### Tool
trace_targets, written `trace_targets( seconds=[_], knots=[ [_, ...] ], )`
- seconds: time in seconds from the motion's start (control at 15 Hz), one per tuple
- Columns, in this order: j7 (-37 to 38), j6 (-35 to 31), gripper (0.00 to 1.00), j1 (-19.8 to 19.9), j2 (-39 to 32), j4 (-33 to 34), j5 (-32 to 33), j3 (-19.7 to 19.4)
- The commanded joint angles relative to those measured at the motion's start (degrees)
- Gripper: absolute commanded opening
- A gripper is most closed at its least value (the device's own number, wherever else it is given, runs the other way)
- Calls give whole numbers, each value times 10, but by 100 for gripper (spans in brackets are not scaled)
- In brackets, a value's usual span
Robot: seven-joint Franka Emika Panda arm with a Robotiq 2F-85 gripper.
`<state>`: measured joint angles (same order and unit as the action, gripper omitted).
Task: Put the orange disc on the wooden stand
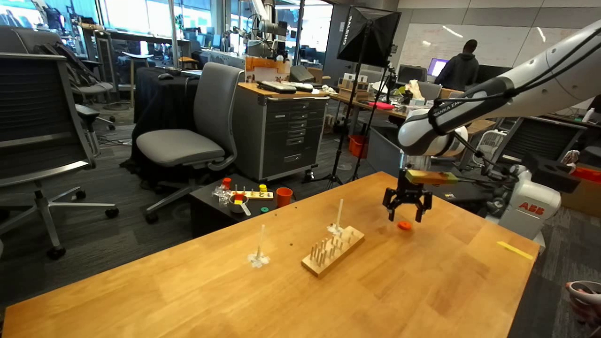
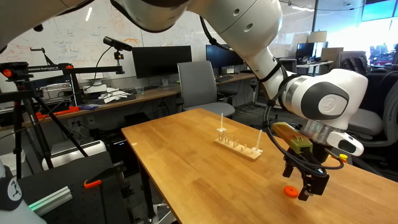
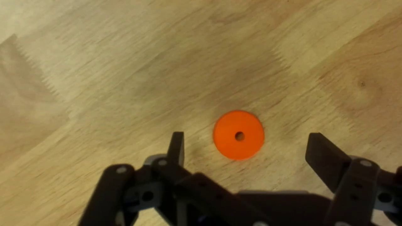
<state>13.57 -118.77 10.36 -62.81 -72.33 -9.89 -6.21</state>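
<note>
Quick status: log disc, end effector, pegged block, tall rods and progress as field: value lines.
Orange disc: flat on the table, center hole visible
End effector: open, hovers, jaws apart on either side of the disc in wrist view
Contact with disc: none visible
Pegged wooden block: on the table, apart from the disc
Tall rods: two, standing near the block
Progress: disc not yet grasped or placed
Unclear: whether block or rod is the "wooden stand"

White arm [image 1: 554, 84]; FRANKA lettering [image 1: 446, 109]; silver wrist ring [image 2: 318, 130]; black cables [image 2: 266, 120]; black tool [image 1: 405, 217], pale screws [image 3: 122, 169]
</note>
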Motion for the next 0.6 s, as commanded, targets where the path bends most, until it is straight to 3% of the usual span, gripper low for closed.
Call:
trace_targets(
  seconds=[0.0, 0.53],
  knots=[
    [13, 23, 100, 12, -21, 40, -12, 7],
    [21, 30, 100, 15, -29, 40, -21, 12]
  ],
)
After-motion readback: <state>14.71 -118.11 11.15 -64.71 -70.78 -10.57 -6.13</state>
